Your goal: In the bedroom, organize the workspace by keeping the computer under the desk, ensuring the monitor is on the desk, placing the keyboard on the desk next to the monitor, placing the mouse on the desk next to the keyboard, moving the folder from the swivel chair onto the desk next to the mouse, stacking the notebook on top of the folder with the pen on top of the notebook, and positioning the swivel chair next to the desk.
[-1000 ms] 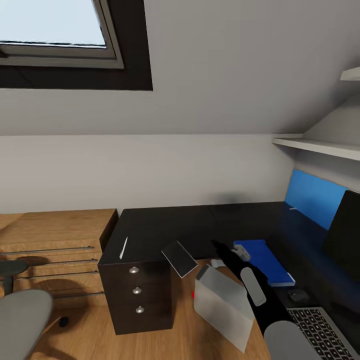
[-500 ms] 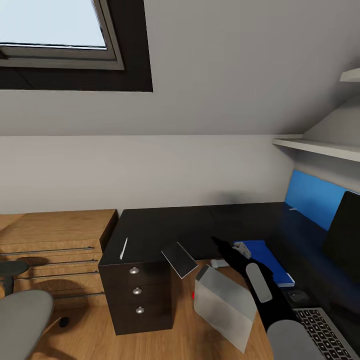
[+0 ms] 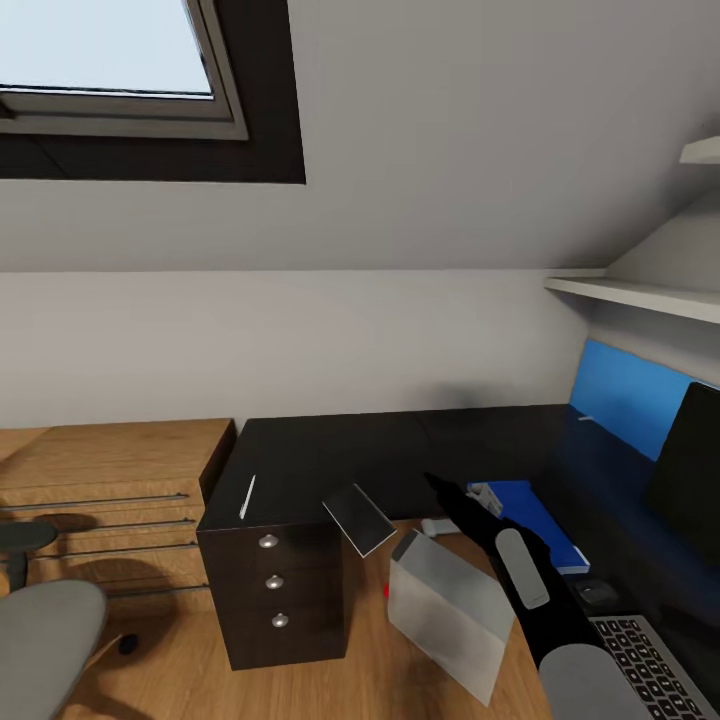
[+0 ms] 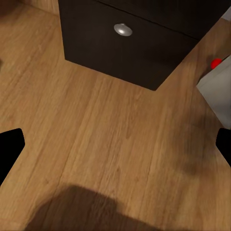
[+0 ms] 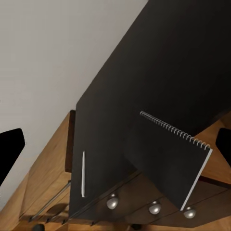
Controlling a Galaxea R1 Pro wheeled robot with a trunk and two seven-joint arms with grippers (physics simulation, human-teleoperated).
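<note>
Notebook [image 5: 168, 159] overhangs the desk [image 3: 330, 455] edge (no legible writing); both grippers' fingers seemingly spread apart.

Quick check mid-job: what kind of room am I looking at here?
Probably a bedroom study corner under a sloped ceiling: a black desk with a keyboard and monitor, a skylight window, and a wooden chest of drawers.

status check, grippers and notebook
Both grippers open, empty. Notebook overhangs the desk edge above the drawers; pen beside it. Folder on desk by right arm. Nothing blocking.
</note>
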